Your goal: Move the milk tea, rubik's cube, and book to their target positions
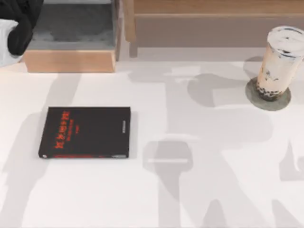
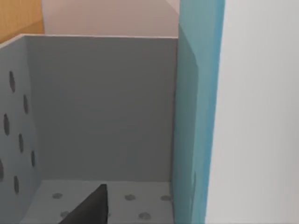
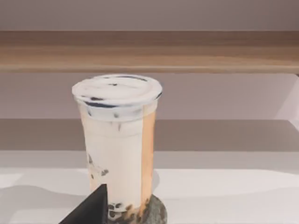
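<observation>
Standing upright on a flat grey disc (image 1: 268,97) at three o'clock on the tabletop (image 1: 190,190), the milk tea (image 1: 280,61) fills the right wrist view. A teal book (image 2: 196,116) rises on edge inside a grey bin (image 1: 71,23) at eleven o'clock, where the left arm (image 1: 21,23) reaches. A black book (image 1: 85,132) lies flat at nine o'clock; whether either arm's jaws are apart or together cannot be told.

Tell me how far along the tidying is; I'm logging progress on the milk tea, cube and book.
Looks done: the milk tea stands upright on the grey disc at the table's right. In hand: the left wrist view has the teal book upright inside the grey box. Left: I cannot see the cube, so its state is unknown. The black book lies flat.
</observation>
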